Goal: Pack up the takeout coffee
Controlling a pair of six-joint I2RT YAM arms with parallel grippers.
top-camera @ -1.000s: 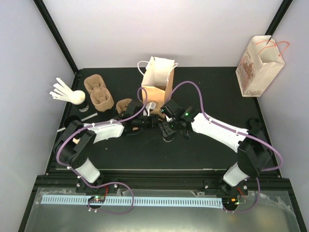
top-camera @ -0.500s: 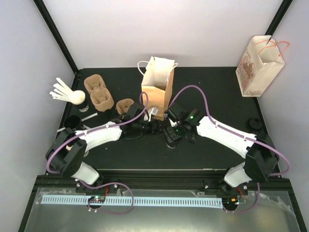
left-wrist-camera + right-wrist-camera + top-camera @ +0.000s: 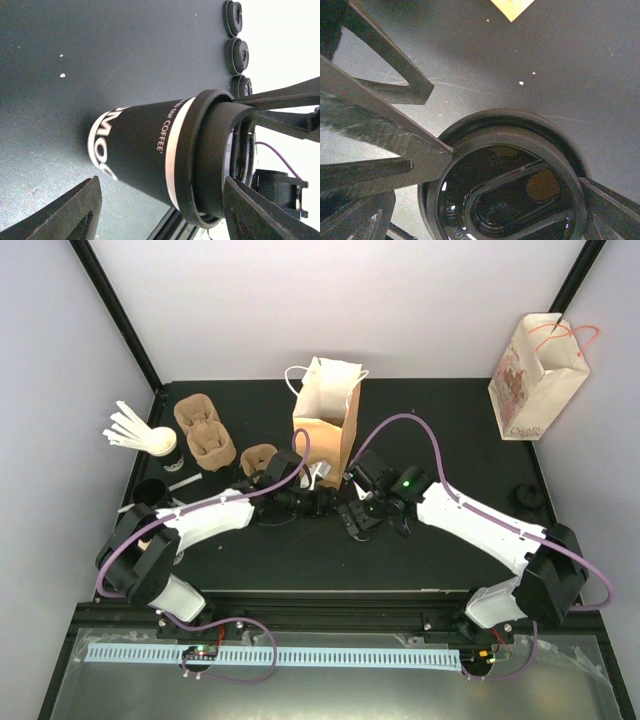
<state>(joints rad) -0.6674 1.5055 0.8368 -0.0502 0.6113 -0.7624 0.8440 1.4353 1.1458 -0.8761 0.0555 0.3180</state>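
Only the left wrist view shows the black paper coffee cup with white lettering [image 3: 142, 150] upright on the black table [image 3: 100, 50], standing with the right gripper's fingers around its lidded top. The right wrist view looks down on its black plastic lid [image 3: 510, 200], framed by the fingers of the right gripper [image 3: 512, 175].

**Colour record of what you had in front of you**

- Coffee cup [image 3: 140, 145]: black wall, white block lettering, one white band under the rim.
- Lid [image 3: 505, 185]: glossy black throughout.
- Desk [image 3: 450, 430]: matt black, with a few white specks.
- Open bag [image 3: 322, 435]: brown outside, white inside, white handles.
- Printed bag [image 3: 535, 375]: cream with a faded brown print and red-orange handles.
- Cup carriers [image 3: 205, 430]: plain tan.
- Stirrers [image 3: 128, 427]: white.
- Left arm [image 3: 215, 515] and right arm [image 3: 470, 520]: white shells, black joints, purple cables [image 3: 400, 420]. The right one showed a green light [image 3: 407, 483].
- Walls [image 3: 300, 300]: pale lilac-white.
- Frame bars [image 3: 120, 315]: black.
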